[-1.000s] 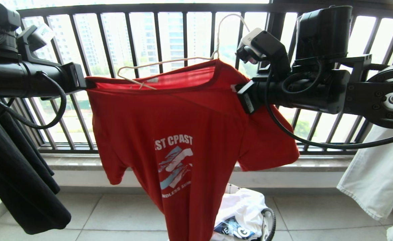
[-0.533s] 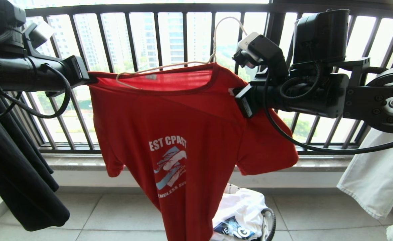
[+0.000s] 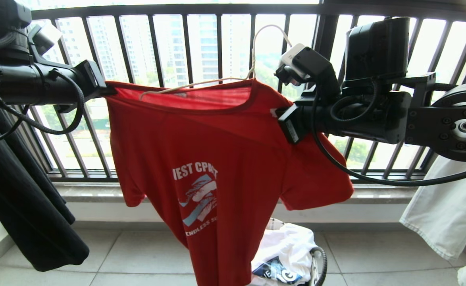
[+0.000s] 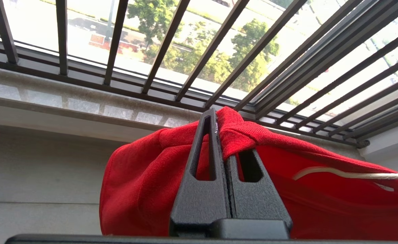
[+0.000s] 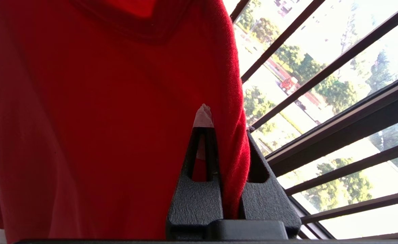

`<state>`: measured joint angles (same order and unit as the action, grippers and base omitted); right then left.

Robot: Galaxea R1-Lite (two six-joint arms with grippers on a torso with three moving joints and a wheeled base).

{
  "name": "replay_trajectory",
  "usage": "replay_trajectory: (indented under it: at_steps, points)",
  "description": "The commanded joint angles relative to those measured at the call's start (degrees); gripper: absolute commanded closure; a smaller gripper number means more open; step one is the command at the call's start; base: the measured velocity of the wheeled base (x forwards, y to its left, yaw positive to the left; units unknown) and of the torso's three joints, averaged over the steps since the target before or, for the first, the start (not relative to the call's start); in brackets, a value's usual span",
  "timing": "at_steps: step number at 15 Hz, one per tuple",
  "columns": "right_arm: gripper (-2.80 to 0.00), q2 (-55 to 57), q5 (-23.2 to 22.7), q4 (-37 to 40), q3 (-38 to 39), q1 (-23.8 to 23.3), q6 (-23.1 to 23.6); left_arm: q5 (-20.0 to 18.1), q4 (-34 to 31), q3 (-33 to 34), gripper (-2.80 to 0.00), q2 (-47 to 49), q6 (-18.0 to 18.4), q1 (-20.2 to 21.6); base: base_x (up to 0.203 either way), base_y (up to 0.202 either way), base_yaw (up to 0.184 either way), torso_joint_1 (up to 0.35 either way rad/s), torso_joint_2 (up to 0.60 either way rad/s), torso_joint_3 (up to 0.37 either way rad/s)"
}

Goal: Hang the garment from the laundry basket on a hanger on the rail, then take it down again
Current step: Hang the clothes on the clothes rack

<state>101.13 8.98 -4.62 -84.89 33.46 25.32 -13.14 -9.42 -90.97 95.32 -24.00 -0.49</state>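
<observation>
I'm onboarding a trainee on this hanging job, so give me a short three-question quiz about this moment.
1. True or false: both the left gripper and the right gripper are shut on the red short-sleeved T-shirt.
2. Where is the thin cream-white wire hanger? A) inside the shirt's neck opening B) lying on the floor C) in the small round white laundry basket
3. Fill in: behind the shirt stands a dark barred window ____.

Key: 1 true; 2 A; 3 railing.
</observation>
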Motion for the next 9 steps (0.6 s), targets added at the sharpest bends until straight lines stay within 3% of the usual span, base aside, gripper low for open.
replay_trajectory:
  at_steps: [1,9]
  points:
    - [0.00,0.20,0.07,-0.04,0.34,0.20,0.33,-0.28,0.02,-0.40,0.00,-0.83,-1.45,-0.07,0.000,0.000,0.000,0.000,0.00,0.000]
    - [0.00,6.08,-2.89,0.13,-6.34,1.98,1.31,-3.21,0.12,2.20,0.00,-3.04,-2.11,-2.94,0.000,0.000,0.000,0.000,0.00,0.000]
